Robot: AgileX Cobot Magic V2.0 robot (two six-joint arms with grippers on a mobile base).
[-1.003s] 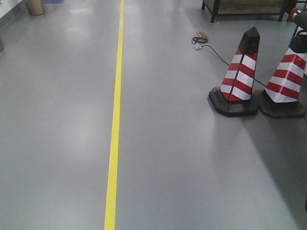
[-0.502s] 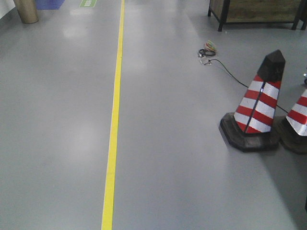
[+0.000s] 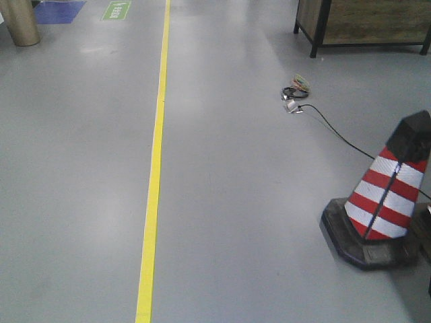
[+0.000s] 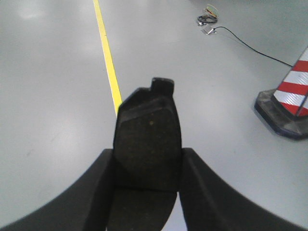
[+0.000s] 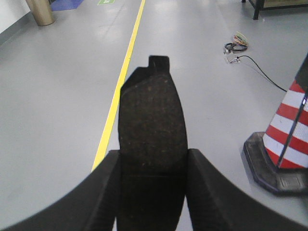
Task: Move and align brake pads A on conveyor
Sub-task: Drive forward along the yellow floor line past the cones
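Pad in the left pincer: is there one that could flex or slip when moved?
No: what juts straight out of the left pincer is its own closed fingers. Clamped by its edges at one end only, it might pivot or slip if bumped.

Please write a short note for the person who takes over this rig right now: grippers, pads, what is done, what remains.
Left gripper: jaws shut and empty, above the grey floor.
Right gripper: jaws shut and empty.
The conveyor and brake pads are not in view.
Done: no pad picked up yet.
To do: pick up the pads, reach the conveyor, place and align them. Mind the traffic cone on the right.
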